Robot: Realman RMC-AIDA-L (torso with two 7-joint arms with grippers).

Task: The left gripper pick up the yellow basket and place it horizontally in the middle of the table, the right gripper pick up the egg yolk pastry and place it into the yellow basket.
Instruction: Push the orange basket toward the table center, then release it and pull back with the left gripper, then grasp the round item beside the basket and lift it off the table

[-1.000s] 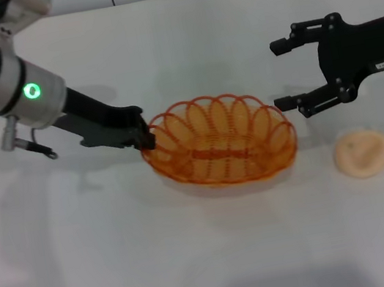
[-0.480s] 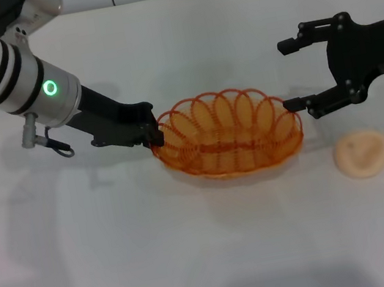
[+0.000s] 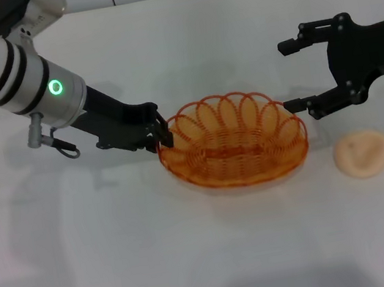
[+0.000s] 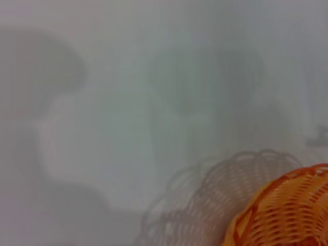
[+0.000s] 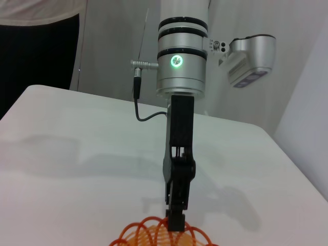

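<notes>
Yellow basket (image 3: 232, 138) near mid-table, my left gripper (image 3: 163, 135) clamped on its rim.

The basket lies long-side across the table (image 3: 212, 259), roughly central, and I have it pinched by the scalloped loops at its left end. I can't tell whether its base is fully down on the surface. I'd judge it light and springy: thin woven wire that will flex and swing if I move fast, so a rim loop is the only sensible hold. The right wrist view confirms the left gripper (image 5: 176, 218) bearing down on the loops of the basket (image 5: 161, 233). Just off the basket's right end hangs my right gripper (image 3: 295, 73), fingers spread wide and empty. Right of the basket and nearer me sits the egg yolk pastry (image 3: 362, 153), untouched; it looks soft and crumbly, best taken gently across its domed sides.
</notes>
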